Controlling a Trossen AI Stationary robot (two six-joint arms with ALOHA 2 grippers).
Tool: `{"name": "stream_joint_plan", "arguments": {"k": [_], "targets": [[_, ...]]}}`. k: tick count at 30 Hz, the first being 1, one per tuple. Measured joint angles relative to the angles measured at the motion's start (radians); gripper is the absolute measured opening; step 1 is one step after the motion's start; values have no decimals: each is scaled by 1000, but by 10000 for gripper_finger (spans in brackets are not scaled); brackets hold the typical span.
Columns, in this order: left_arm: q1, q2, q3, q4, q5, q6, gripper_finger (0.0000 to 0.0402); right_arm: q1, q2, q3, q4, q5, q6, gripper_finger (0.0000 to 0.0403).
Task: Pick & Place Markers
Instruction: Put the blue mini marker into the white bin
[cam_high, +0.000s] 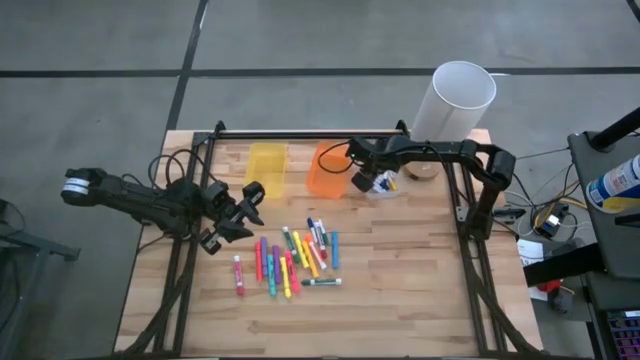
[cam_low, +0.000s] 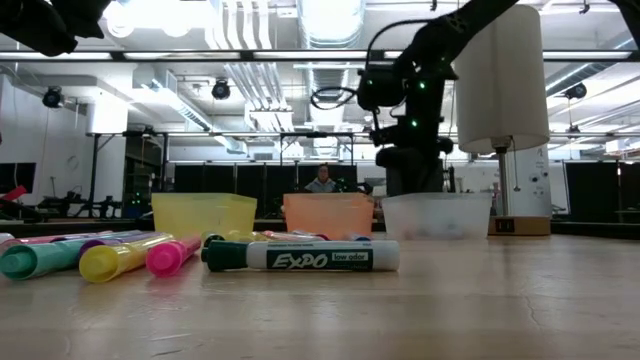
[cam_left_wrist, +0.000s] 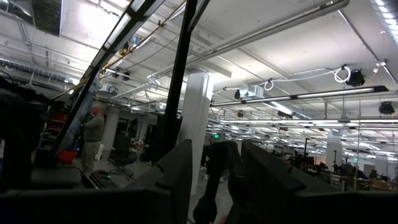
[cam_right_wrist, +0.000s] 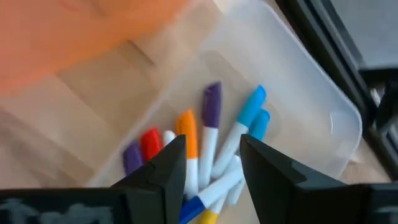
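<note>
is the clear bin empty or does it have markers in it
Not empty. The right wrist view shows several markers lying in the clear bin, purple, orange, red and blue caps among them.

Camera layout: overhead, table-level, two wrist-mounted.
High view looks straight down; low view faces level across the table (cam_low: 480, 300); both share the clear bin (cam_high: 385, 187), seen close by right wrist.

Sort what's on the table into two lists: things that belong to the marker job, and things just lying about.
Part of the job:
- loose markers on the table
- markers in the clear bin
- right end effector, open above that clear bin

Just lying about:
- yellow bin
- orange bin
- white cylinder
- left end effector, waiting
</note>
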Motion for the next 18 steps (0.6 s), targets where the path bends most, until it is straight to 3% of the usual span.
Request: {"name": "stream_joint_plan", "arguments": {"k": [10, 18], "targets": [[0, 0, 0, 0, 0, 0, 133, 119, 0, 89, 12, -23, -13, 121], [0, 0, 0, 0, 0, 0, 133, 201, 0, 114, 165, -293, 153, 112]]}}
